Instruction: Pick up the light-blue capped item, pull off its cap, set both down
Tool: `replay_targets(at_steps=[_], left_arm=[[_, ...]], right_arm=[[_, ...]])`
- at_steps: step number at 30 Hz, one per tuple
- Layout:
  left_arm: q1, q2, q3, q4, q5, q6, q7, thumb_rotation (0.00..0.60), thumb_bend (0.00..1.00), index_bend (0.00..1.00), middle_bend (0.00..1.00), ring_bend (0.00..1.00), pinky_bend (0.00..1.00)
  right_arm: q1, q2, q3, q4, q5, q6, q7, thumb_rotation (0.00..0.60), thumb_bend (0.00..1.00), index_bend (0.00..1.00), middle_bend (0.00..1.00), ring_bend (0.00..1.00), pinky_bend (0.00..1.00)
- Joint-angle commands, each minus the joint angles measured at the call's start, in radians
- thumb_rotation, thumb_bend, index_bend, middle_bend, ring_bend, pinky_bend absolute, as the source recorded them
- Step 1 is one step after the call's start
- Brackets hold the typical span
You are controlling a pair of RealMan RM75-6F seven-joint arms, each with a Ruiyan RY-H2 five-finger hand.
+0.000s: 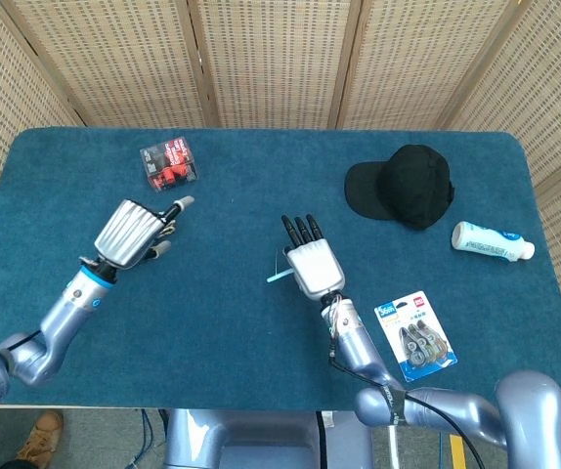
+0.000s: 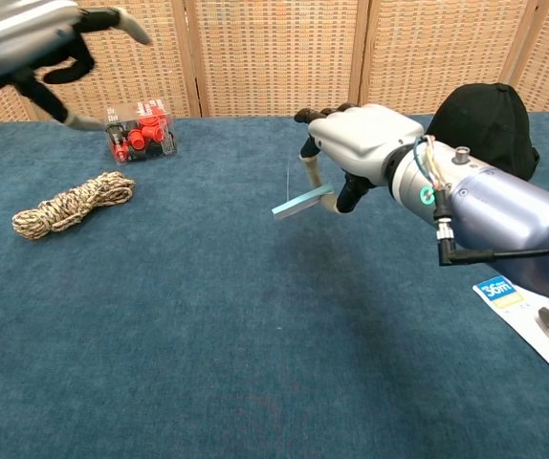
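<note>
The light-blue capped item (image 1: 279,277) is a thin flat stick with a fine needle-like tip. My right hand (image 1: 310,266) pinches it between thumb and fingers and holds it in the air above the middle of the table; in the chest view the item (image 2: 301,202) slants down to the left below the right hand (image 2: 361,143). My left hand (image 1: 134,230) hovers over the left part of the table with its fingers apart and nothing in it; the chest view has the left hand (image 2: 35,33) high at the top left.
A red-and-clear package (image 1: 169,164) lies at the back left. The coiled rope (image 2: 72,203) lies under the left hand. A black cap (image 1: 406,184), a white tube (image 1: 492,240) and a blister pack (image 1: 415,335) lie on the blue table (image 1: 261,391) to the right.
</note>
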Motion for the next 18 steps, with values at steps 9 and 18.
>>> replay_targets(at_steps=[9,18], left_arm=[[-0.137,-0.095,0.003,-0.018,-0.062,-0.155,-0.001,0.600,0.00,0.30,0.95,0.98,0.95],[-0.183,-0.159,0.024,0.006,-0.082,-0.179,0.019,0.600,0.00,0.33,0.95,0.98,0.95]], right_arm=[[0.033,0.015,0.018,-0.019,0.074,-0.012,-0.034,0.600,0.52,0.63,0.00,0.00,0.00],[0.038,0.037,0.014,-0.033,0.101,-0.006,-0.028,0.600,0.52,0.63,0.00,0.00,0.00]])
